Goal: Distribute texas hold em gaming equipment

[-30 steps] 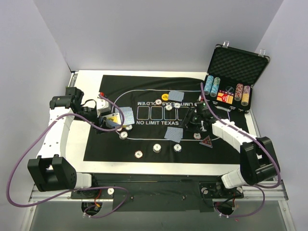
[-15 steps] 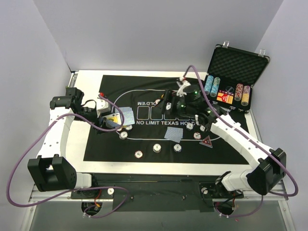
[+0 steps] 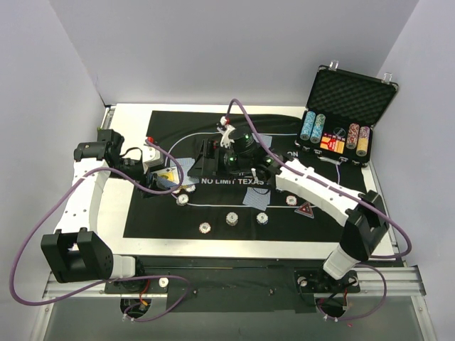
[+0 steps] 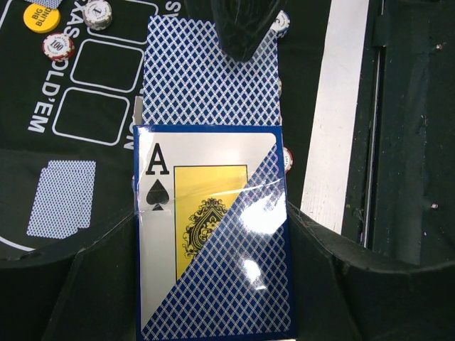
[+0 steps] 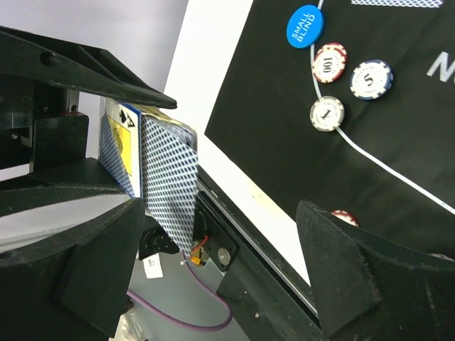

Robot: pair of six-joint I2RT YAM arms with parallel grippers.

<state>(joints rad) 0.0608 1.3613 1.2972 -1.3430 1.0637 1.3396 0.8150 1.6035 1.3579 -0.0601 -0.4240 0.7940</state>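
Note:
My left gripper (image 3: 162, 181) is shut on a card box (image 4: 213, 234) with an ace of spades on its face, holding it over the mat's left edge. A blue-backed card (image 4: 210, 71) sticks out of the box's far end. My right gripper (image 3: 201, 165) has reached across to that box and is open, its jaws wide in the right wrist view (image 5: 222, 213). The protruding card (image 5: 170, 177) hangs just inside its left finger (image 5: 85, 263). One right finger (image 4: 242, 28) shows over the card's end. Two dealt pairs of cards (image 3: 256, 199) (image 3: 261, 142) lie on the mat.
Chips (image 3: 183, 199) (image 3: 232, 218) (image 3: 261, 217) and a red triangle marker (image 3: 306, 209) lie along the mat's near arc. A blue small-blind disc (image 5: 305, 25) and a yellow big-blind disc (image 4: 41, 18) lie on the mat. An open chip case (image 3: 341, 135) stands back right.
My right arm has swung from the right-centre of the mat leftward to the card box in my left gripper. The left arm has not moved.

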